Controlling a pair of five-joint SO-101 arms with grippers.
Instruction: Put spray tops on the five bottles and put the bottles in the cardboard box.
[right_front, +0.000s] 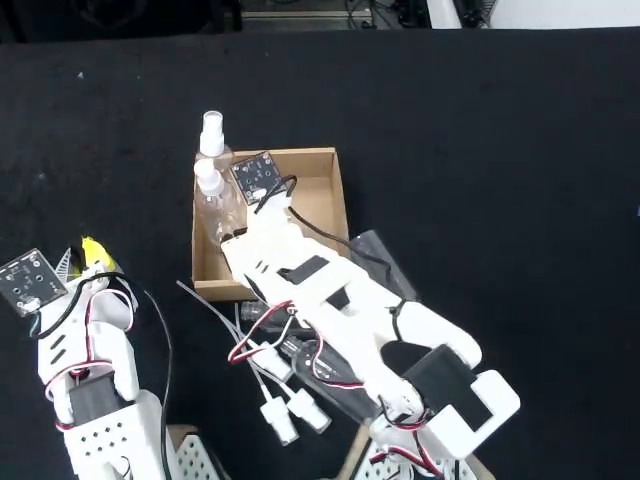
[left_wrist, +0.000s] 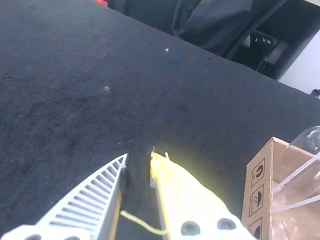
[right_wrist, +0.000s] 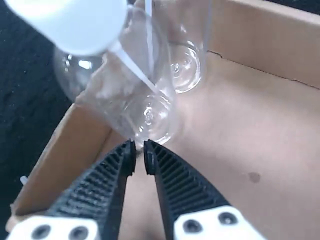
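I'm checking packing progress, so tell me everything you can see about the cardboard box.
The cardboard box is brown, low-walled and open-topped, and it sits flat on the black table. Two clear bottles with white spray tops stand upright inside it against one side wall. The right gripper hangs inside above the bare floor, shut and holding nothing.

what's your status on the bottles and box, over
Left gripper barely open, empty, over the table. Right gripper shut, empty, inside cardboard box beside two capped bottles. Loose spray tops lie under the right arm.
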